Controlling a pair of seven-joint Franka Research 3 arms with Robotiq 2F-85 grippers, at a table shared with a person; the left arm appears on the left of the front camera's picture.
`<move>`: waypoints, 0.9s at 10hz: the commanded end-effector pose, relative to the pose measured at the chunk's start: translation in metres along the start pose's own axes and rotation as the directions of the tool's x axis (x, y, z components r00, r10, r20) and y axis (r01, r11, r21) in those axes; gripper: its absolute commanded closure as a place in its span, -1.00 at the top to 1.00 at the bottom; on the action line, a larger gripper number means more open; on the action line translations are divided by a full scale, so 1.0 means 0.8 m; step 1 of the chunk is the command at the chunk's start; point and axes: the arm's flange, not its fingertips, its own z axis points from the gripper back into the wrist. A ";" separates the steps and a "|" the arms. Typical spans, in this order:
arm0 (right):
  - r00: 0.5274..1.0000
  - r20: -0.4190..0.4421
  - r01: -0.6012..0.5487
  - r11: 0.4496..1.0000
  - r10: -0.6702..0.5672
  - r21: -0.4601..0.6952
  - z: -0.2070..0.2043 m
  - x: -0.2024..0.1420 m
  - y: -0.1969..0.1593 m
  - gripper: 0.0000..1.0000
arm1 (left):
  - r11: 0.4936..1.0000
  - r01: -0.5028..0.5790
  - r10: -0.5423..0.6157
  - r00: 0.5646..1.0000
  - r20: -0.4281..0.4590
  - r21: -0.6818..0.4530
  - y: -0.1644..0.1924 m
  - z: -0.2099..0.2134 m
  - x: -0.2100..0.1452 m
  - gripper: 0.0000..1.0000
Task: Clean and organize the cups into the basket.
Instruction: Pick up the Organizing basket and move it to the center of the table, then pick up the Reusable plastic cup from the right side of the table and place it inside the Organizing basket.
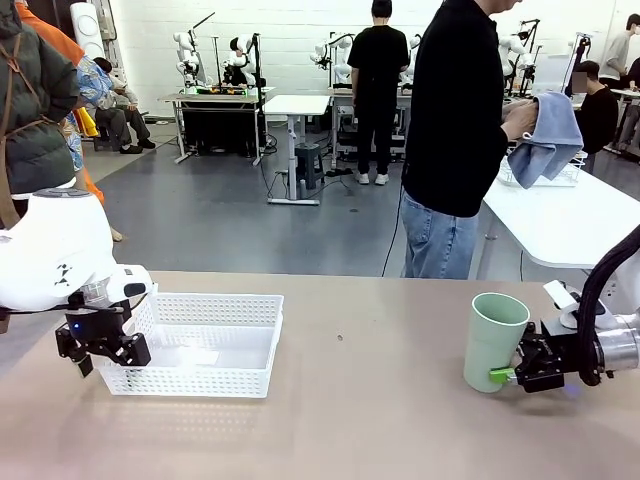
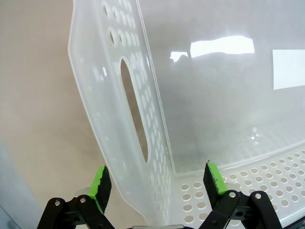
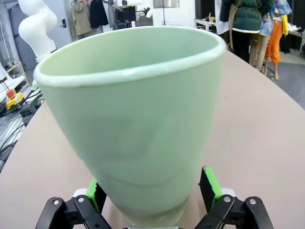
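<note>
Right jaws straddle mint cup (image 1: 495, 340); left jaws straddle basket (image 1: 190, 382) wall.

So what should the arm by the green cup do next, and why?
Probably close the right fingers on the cup. They stand open, one on each side of its base, and the cup stands upright on the table, well away from the basket it should end up in.
</note>
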 end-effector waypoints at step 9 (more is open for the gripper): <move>0.998 0.024 -0.057 0.998 0.056 0.040 -0.009 -0.004 -0.003 -1.00 | 1.000 -0.022 0.021 0.999 0.041 0.012 0.001 0.017 -0.003 -1.00</move>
